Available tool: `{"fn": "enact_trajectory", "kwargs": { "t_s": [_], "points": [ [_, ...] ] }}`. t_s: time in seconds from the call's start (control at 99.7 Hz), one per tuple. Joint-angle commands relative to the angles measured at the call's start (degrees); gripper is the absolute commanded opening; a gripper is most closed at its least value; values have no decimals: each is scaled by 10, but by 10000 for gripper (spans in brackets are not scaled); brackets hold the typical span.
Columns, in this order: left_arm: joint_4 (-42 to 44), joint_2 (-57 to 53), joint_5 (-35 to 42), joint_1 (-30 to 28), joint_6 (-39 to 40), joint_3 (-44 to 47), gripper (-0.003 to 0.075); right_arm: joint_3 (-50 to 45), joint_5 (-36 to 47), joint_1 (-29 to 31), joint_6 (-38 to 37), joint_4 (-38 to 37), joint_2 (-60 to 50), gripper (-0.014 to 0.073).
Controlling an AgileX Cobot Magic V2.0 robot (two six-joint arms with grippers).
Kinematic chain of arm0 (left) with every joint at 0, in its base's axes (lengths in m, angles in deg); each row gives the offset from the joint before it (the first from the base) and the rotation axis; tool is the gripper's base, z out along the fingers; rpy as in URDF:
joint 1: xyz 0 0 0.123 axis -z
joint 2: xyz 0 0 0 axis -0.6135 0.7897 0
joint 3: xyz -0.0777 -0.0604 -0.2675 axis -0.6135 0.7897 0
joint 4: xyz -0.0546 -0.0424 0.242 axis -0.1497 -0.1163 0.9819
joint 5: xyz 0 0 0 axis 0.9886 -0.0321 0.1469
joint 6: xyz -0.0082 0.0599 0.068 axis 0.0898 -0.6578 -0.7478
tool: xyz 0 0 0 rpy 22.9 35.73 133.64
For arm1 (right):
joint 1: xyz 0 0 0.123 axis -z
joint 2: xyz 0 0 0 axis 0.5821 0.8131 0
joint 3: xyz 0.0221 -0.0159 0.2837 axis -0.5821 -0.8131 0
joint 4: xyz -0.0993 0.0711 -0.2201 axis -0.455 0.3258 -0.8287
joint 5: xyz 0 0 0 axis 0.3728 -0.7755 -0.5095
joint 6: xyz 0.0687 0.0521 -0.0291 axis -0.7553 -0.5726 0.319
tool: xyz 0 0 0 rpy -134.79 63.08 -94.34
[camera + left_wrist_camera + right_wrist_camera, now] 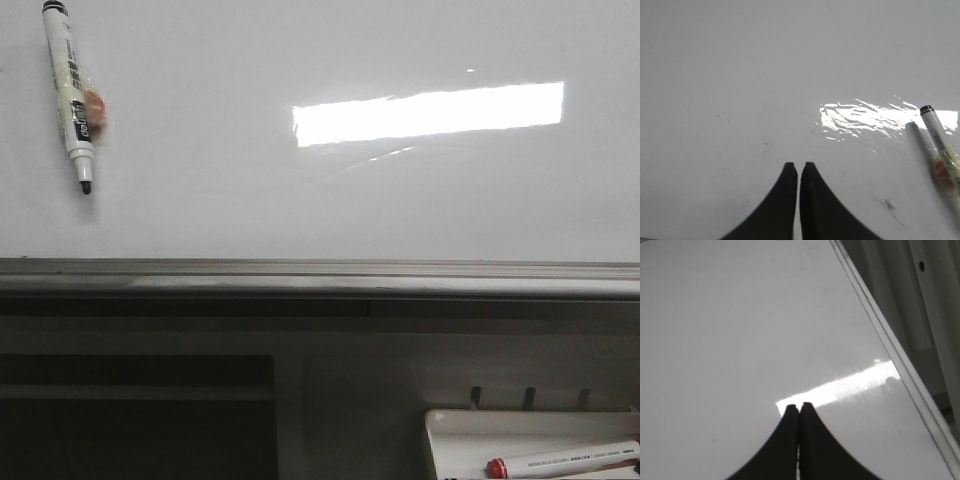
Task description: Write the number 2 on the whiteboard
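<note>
The whiteboard (250,210) fills the upper scene, glossy and unmarked, a bright rectangular reflection (428,112) lying right of centre; no number 2 is seen on it. A black-tipped marker (69,92) is stuck at its far left. A grey rail (320,278) runs along its lower edge. Below right, a red-capped marker (563,460) lies in a white tray (440,440). The left gripper (798,167) and right gripper (799,408) are pressed closed, empty.
</note>
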Motion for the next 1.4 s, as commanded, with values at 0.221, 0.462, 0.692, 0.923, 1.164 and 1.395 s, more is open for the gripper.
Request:
{"fn": "enact_trajectory", "kwargs": {
  "t_s": [0.221,0.462,0.692,0.923,1.164,1.395],
  "points": [
    [31,25,-136,4,-13,-140,-21,146,-315,3,6,-3,9,-61],
    [18,131,-227,14,-15,-261,-17,281,-501,3,13,12,118,-60],
    [-118,203,-193,77,-58,-266,399,284,-484,3,13,13,142,-60],
    [-185,308,-44,121,-57,-246,470,280,-454,3,13,18,142,-60],
    [-212,449,33,271,-58,-246,470,280,-452,3,29,17,142,-60],
    [-184,560,162,399,-58,-246,430,280,-433,3,31,18,142,-60]
  ]
}}
